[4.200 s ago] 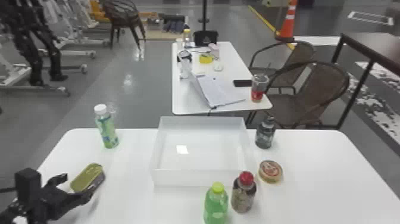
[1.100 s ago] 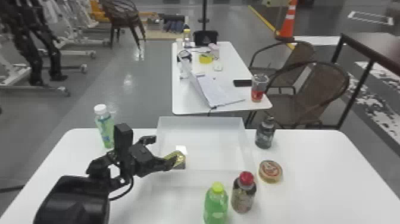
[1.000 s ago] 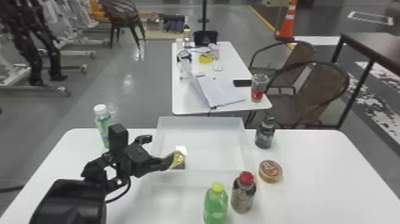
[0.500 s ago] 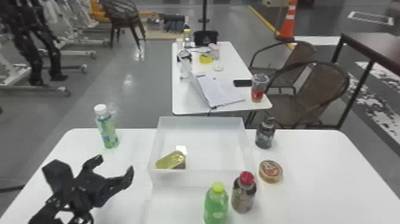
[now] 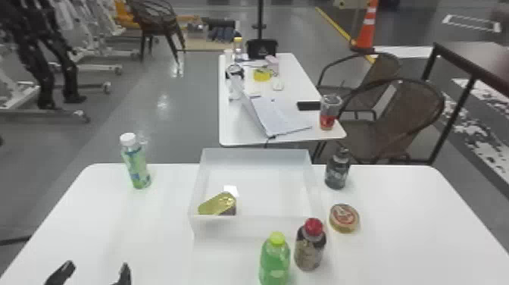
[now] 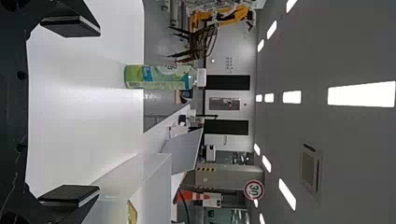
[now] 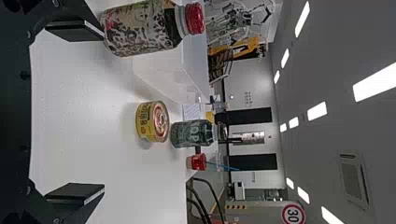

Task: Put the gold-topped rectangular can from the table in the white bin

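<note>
My left gripper is at the head view's bottom left edge, open, with nothing between its fingers. The gold-topped can lies inside the white bin, at its near left corner, tilted and leaning by the front wall. In the left wrist view the left gripper has its fingers wide apart, and a bit of the can shows within the bin. The right gripper is parked and open in the right wrist view, away from the can.
A green-labelled bottle stands left of the bin. A green bottle and a red-capped bottle are at its front right. Right of it are a round tin and a dark bottle.
The left gripper carried the can from the table's left side into the bin and let it go. It has since drawn back toward the bottom left.
</note>
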Robot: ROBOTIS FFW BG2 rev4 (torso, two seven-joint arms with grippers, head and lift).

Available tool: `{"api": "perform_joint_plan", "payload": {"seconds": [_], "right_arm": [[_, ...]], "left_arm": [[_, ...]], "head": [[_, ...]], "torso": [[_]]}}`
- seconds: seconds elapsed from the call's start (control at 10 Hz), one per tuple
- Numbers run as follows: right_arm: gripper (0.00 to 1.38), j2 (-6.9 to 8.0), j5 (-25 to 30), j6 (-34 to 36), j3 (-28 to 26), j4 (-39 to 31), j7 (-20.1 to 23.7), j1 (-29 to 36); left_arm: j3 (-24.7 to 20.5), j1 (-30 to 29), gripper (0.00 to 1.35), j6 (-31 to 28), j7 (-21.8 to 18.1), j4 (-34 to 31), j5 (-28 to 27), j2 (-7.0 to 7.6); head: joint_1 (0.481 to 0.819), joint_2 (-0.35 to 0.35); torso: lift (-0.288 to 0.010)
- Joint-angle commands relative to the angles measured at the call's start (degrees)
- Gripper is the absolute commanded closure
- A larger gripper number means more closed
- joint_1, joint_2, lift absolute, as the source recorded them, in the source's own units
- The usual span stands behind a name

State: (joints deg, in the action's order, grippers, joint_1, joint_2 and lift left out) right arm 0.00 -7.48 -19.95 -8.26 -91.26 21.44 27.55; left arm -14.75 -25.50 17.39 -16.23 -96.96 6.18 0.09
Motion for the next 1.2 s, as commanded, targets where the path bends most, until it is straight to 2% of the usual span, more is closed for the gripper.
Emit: {"api": "perform_joint_plan", "payload": {"seconds": [0.0, 0.2, 1.1], "right_arm": [[0.15, 0.05, 0.0, 0.0, 0.0, -0.1, 0.0, 0.2], [0.15, 0.05, 0.0, 0.0, 0.0, -0.4, -0.1, 0.4], [0.15, 0.05, -0.1, 0.0, 0.0, -1.0, -0.1, 0.7]], "left_arm": [[1.0, -3.5, 0.11, 1.4, 2.3, 0.2, -0.9, -0.23], [1.5, -5.0, 0.11, 3.3, 4.6, 1.1, -0.6, -0.23], [3.8, -4.3, 0.11, 5.1, 4.6, 3.3, 2.9, -0.23]], "head": [[0.549, 0.0], [0.549, 0.0], [0.549, 0.0]], "torso": [[-0.1], [-0.1], [-0.1]]}}
